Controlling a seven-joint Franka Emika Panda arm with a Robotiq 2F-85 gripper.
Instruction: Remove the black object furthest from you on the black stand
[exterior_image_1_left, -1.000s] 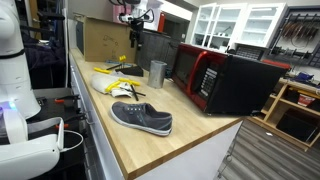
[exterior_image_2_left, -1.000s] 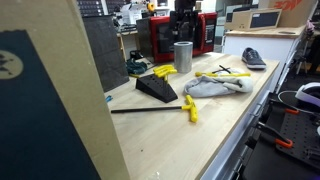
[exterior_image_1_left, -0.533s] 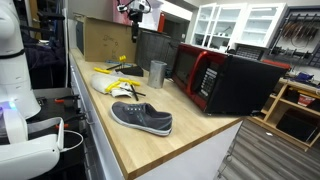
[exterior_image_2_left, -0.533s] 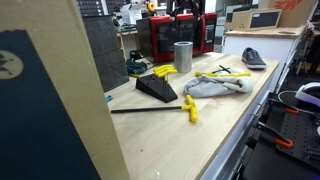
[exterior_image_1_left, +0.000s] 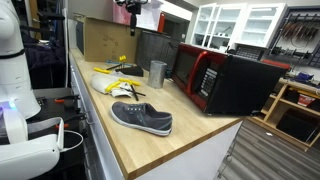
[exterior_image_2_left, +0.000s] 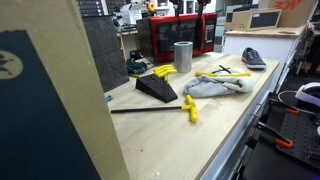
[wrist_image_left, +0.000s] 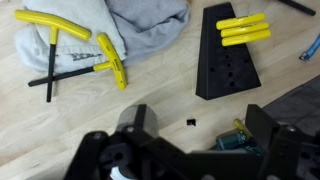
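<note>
The black stand (wrist_image_left: 228, 62) is a low wedge-shaped rack on the wooden counter; it also shows in an exterior view (exterior_image_2_left: 157, 88). Three yellow-handled tools (wrist_image_left: 243, 30) lie across its top end. Two more yellow-handled T-keys (wrist_image_left: 78, 55) lie loose partly on a grey cloth (wrist_image_left: 145, 20). My gripper (wrist_image_left: 200, 135) hangs high above the counter, open and empty, below the stand in the wrist view. Only its underside shows at the top edge of an exterior view (exterior_image_1_left: 128, 5).
A metal cup (exterior_image_2_left: 182, 55), a red microwave (exterior_image_1_left: 225, 80) and a dark grey sneaker (exterior_image_1_left: 142, 118) stand on the counter. A long black rod with a yellow handle (exterior_image_2_left: 150, 110) lies near the stand. A teal spool (wrist_image_left: 235, 142) and a small black bit (wrist_image_left: 189, 122) lie below the gripper.
The gripper has risen straight up, almost out of the top of both exterior views. Nothing on the counter has moved.
</note>
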